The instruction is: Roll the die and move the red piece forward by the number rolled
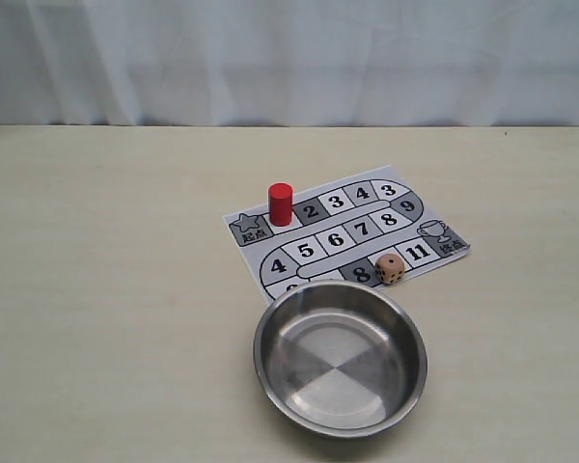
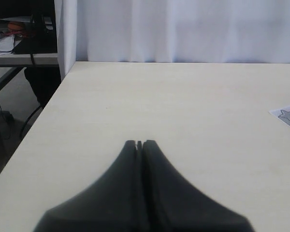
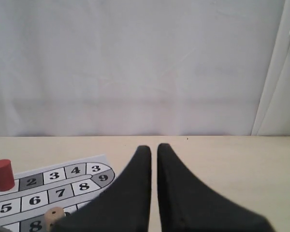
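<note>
Seeing red piece (image 1: 281,204) upright on board (image 1: 336,239) beside the 2, die (image 1: 390,269) between 8 and 11, left gripper (image 2: 139,143) closed and empty, right gripper (image 3: 153,147) near-closed and empty.

Ahead of the left gripper (image 2: 139,143), whose jaws are pressed together, the table (image 2: 150,96) runs open to the curtain (image 2: 183,29). On its outer side the table edge drops away. On its inner side only a corner of the board (image 2: 287,116) shows, well off. Ahead of the right gripper (image 3: 153,147), jaws a thin slit apart, flat tabletop also reaches the curtain. The obstacles lie to that gripper's left: the die (image 3: 54,216) nearest the jaws, on the board, and the upright red piece (image 3: 2,174) farther off, with flat squares between them. The steel bowl (image 1: 266,333) sits at the board's near edge, near the die, crowding that side
</note>
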Available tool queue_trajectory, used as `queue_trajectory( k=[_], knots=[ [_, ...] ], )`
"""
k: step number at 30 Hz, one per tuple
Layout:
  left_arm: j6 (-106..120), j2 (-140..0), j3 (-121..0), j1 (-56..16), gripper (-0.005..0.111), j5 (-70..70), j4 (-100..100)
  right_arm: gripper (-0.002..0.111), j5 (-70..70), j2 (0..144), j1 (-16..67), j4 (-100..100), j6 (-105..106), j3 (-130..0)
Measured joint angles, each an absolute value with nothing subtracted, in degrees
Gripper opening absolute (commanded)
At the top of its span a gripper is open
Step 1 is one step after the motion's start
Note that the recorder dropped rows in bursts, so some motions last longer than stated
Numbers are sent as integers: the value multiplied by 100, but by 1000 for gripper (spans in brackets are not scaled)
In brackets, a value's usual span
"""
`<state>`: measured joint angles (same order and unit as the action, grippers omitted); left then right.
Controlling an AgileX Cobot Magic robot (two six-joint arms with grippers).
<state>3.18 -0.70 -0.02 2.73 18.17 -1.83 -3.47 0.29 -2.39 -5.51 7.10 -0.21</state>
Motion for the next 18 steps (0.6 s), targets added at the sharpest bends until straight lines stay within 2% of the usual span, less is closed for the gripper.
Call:
queue_trajectory(
  k=[8, 18],
  knots=[
    [318, -70, -2, 273, 0, 1817, -183, 4, -937, 29, -239, -551, 911, -21],
    [318, -70, -2, 273, 0, 1817, -183, 4, -997, 29, -239, -551, 963, -12]
  ],
)
